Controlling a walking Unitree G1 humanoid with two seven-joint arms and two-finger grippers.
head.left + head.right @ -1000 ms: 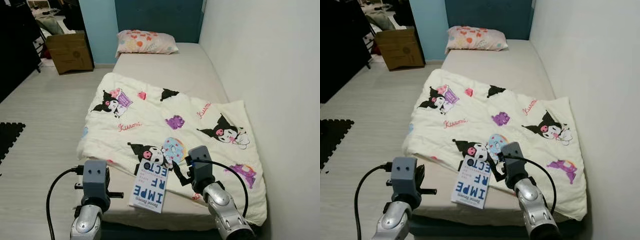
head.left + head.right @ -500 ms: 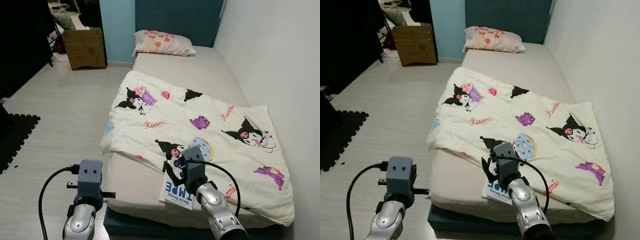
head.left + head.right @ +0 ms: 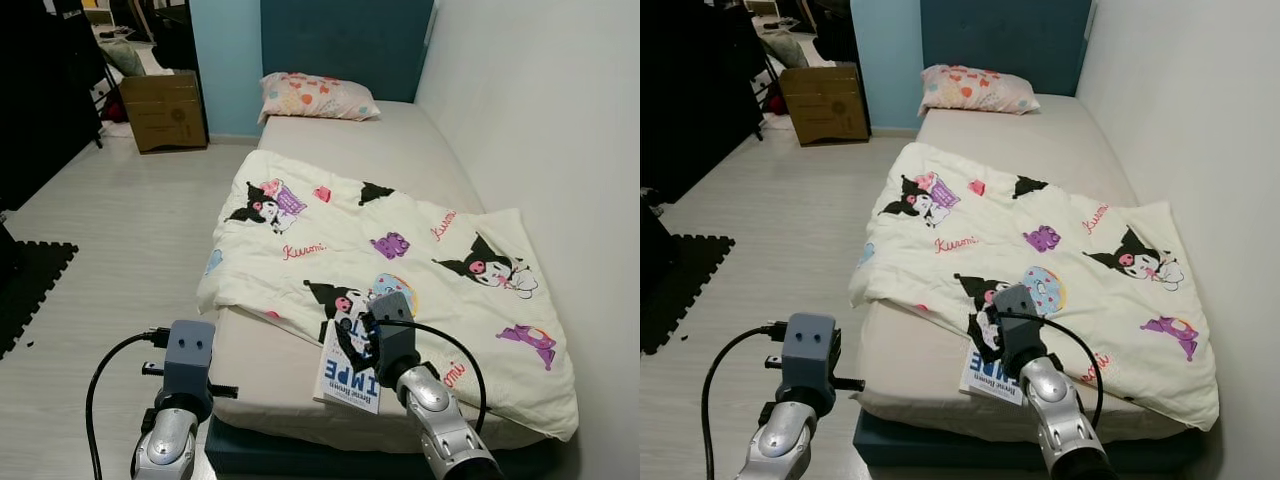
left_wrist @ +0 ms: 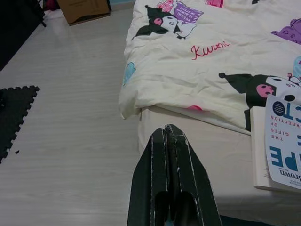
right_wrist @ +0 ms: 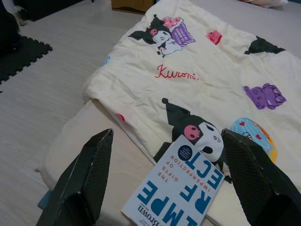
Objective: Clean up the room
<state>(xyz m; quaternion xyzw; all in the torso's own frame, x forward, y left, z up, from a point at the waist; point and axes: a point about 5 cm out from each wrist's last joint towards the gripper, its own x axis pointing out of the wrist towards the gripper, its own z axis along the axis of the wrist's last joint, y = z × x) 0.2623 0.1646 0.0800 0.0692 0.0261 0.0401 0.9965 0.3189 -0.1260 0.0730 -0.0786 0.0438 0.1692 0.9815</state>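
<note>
Right now the right gripper (image 5: 167,179) hangs over the near edge of the bed, its two long black fingers (image 5: 82,181) spread wide apart with nothing between them. Below that gap lies a white paperback book with large blue and red title letters (image 3: 349,366); it rests partly on the bare beige mattress (image 3: 275,365), its far end overlapping the near hem of the cream quilt printed with black-eared cartoon characters (image 3: 400,250). That quilt lies crumpled and askew over the middle of the bed. At the far end sits a pink pillow with a heart pattern (image 3: 315,97), against the dark teal headboard (image 3: 345,40). The left gripper (image 4: 170,183) is held to the left of the book, near the bed's left near corner, its fingers pressed together and empty. A brown cardboard box (image 3: 165,108) stands on the pale wood floor (image 3: 110,240) at far left.
</note>
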